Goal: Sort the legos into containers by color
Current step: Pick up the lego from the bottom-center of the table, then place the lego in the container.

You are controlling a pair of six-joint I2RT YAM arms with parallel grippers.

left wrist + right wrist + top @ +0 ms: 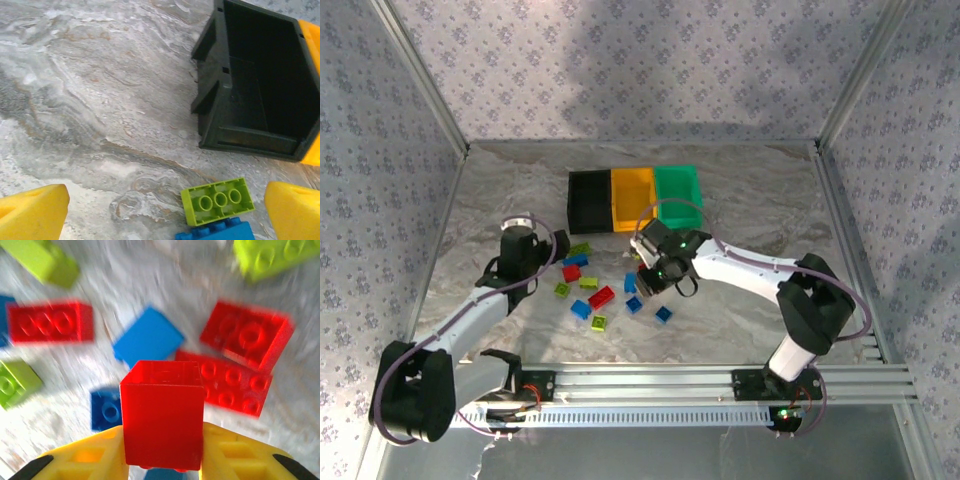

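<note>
My right gripper (162, 452) is shut on a red lego (162, 415), held between its yellow fingers (90, 457) above the scattered legos. Below it lie red bricks (230, 382), a blue one (148, 337) and yellow-green ones (47, 260). From above, the right gripper (648, 272) hangs over the pile of legos (601, 296). My left gripper (162, 215) stands open over the table, with a yellow-green lego (217, 200) and a blue one (215, 231) lying below its fingertips (32, 212). The containers, black (588, 200), orange (633, 195) and green (678, 192), stand in a row behind the pile.
The black bin (260, 85) is just ahead and to the right of my left gripper, with the orange bin's edge (311, 40) beyond it. Patterned walls and metal rails (720, 380) enclose the marbled table (760, 200).
</note>
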